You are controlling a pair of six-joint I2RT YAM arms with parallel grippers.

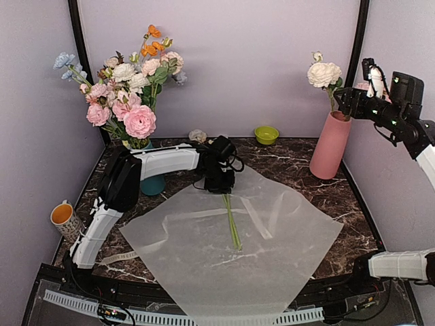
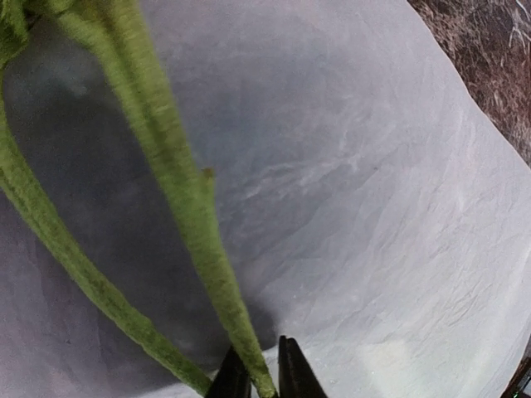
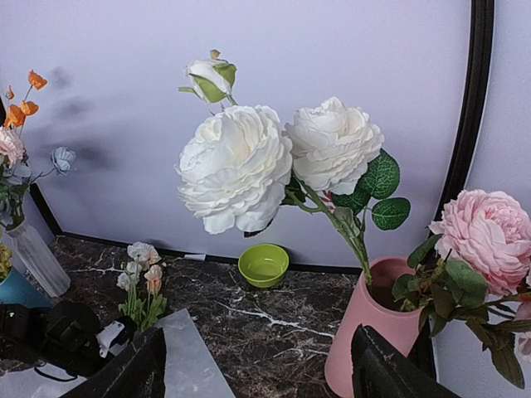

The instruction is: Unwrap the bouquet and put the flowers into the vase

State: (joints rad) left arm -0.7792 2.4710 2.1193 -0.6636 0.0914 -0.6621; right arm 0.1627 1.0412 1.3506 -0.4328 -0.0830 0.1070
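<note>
The cream wrapping paper (image 1: 204, 261) lies spread flat on the marble table. On it lie thin green stems (image 1: 232, 224) of the flowers; their small white and peach heads (image 3: 141, 267) rest beyond the paper's far edge. My left gripper (image 1: 219, 185) is down on the stems near that edge, its black fingertips (image 2: 294, 375) closed against one stem (image 2: 187, 199). The salmon-pink vase (image 1: 331, 146) at the right holds big white blooms (image 3: 241, 166). A pink bloom (image 3: 489, 236) sits by its rim. My right gripper (image 3: 257, 373) hangs open beside the vase's mouth, holding nothing.
A big mixed arrangement (image 1: 126, 95) in a teal vase (image 1: 153, 185) stands at the back left. A green bowl (image 1: 266, 134) sits by the back wall, an orange-lined mug (image 1: 62, 216) at the left edge. A loose ribbon (image 1: 119, 257) lies near the left arm.
</note>
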